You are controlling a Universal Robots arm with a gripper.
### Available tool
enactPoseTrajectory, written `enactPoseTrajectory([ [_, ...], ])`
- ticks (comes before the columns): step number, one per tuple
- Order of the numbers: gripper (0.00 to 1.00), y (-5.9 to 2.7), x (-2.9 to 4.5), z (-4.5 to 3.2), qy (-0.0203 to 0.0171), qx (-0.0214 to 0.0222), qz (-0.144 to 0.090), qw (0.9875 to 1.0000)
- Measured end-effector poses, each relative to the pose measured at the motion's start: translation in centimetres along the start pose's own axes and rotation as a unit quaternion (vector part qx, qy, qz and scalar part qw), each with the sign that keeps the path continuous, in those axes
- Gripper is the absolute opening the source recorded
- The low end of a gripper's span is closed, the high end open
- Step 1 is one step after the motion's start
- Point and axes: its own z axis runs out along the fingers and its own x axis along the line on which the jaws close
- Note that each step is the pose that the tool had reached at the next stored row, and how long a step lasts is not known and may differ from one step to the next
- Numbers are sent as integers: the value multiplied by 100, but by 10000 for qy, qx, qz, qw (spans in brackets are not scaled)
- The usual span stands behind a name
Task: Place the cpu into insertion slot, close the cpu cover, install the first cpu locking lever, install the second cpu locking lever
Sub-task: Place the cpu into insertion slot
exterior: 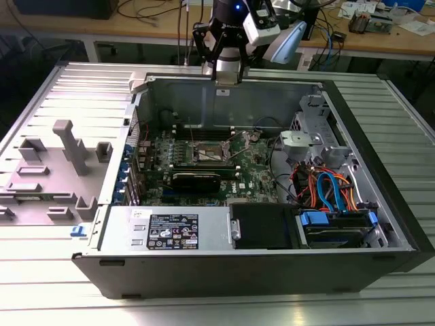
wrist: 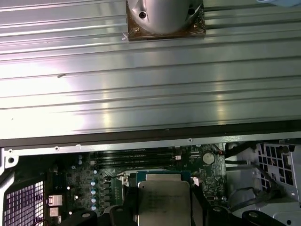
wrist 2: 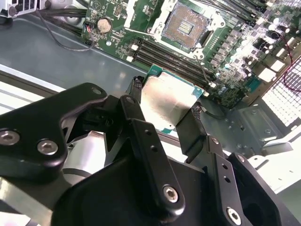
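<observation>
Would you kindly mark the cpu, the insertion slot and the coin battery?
cpu (wrist 2: pixel 168 101), second wrist view, middle of its metal top.
insertion slot (wrist 2: pixel 189 26), second wrist view, its dark contact field.
coin battery (wrist 2: pixel 103 24), second wrist view, its round face.

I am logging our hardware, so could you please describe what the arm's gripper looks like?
The gripper is black, with jointed link bars fastened by silver screws. Its fingers are slim and black. Behind them sits a silver-grey round body. A white box is mounted at the wrist, near a blue light.
</observation>
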Motion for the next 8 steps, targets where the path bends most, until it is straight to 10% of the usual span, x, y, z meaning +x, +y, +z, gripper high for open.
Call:
enactPoseTrajectory([
  [8,54,-1,0,4,-21,-5,233,9997],
])
